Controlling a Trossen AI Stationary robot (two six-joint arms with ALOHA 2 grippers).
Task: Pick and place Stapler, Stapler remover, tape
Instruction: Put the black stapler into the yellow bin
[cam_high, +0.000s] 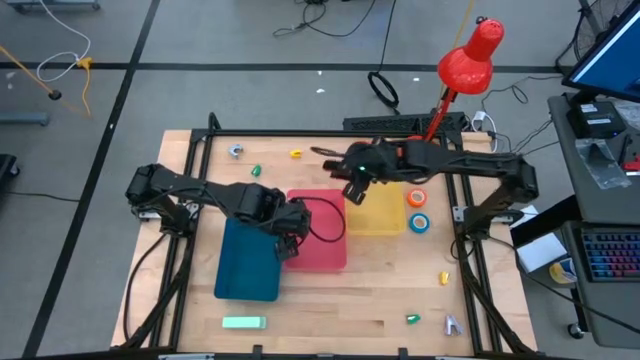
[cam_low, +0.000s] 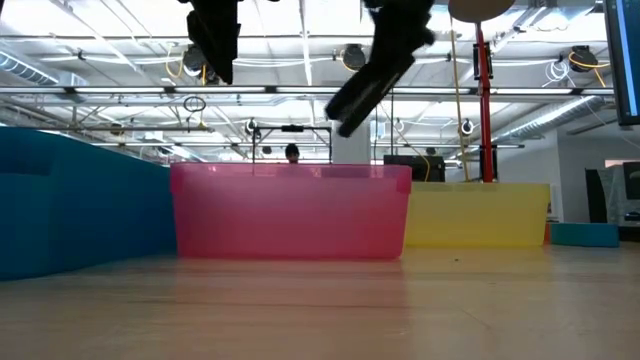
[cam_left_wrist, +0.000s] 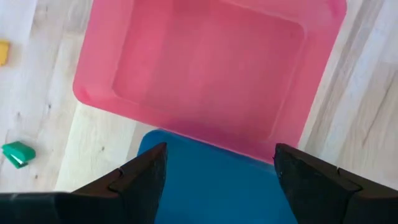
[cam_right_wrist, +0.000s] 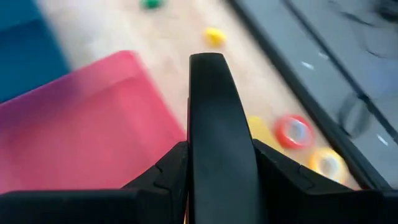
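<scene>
The counter (cam_high: 330, 300) is pale wood with a dark frame, standing on a grey floor (cam_high: 200, 40) crossed by cables.

On the left a blue tray (cam_high: 245, 265) lies on the wood, with a mint-green block (cam_high: 243, 322) nearer the front edge. The left claw (cam_high: 292, 236) hangs above the seam where the blue tray meets the pink tray (cam_high: 325, 250); its fingers (cam_left_wrist: 146, 177) stand apart with nothing between them. Along the back edge lie a small grey piece (cam_high: 236, 150), a green piece (cam_high: 256, 171) and a yellow piece (cam_high: 296, 153).

The right claw (cam_high: 357, 183) hangs above the back edge of the pink tray, next to the yellow tray (cam_high: 380, 222). In its wrist view a long black bar (cam_right_wrist: 214, 137) sits clamped between its fingers; what the bar is cannot be told.

Right of the yellow tray, on the bare wood, lie an orange tape roll (cam_high: 417, 198) and a blue tape roll (cam_high: 420, 222), close together. Further front lie a yellow bit (cam_high: 444, 277), a green bit (cam_high: 412, 319) and a small metal piece (cam_high: 452, 323).

A red lamp (cam_high: 470, 60) rises from the counter's back right part. On the far right a desk (cam_high: 600, 180) carries a keyboard (cam_high: 608, 255). The low view looks into a hall with ceiling beams and lights (cam_low: 560, 60).
</scene>
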